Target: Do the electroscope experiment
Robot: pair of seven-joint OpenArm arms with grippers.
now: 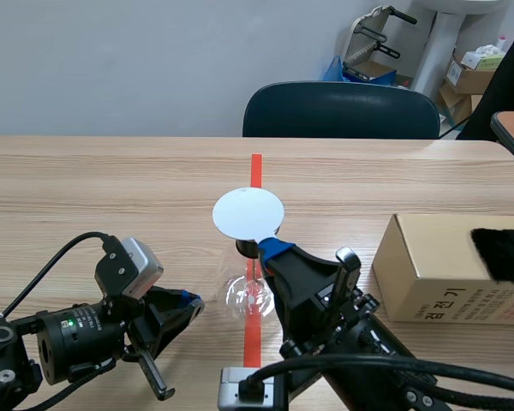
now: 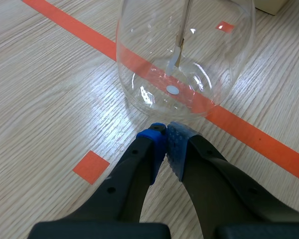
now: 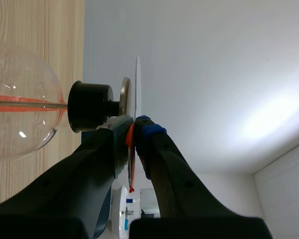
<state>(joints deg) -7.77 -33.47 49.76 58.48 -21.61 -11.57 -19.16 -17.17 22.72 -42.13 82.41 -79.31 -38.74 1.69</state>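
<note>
Wooden table, right gripper pinching white disc

Take the flask as the dial's centre, 12 pointing away from the robot. It stands in the middle of the table on the tape line, which runs from 12 to 6. The disc sits above its stopper, pinched in the right gripper, whose arm comes in from 5. The left gripper lies just beside the flask at 9. The box sits at 3, a fur cloth on top. A chair stands beyond the table at 1.
</note>
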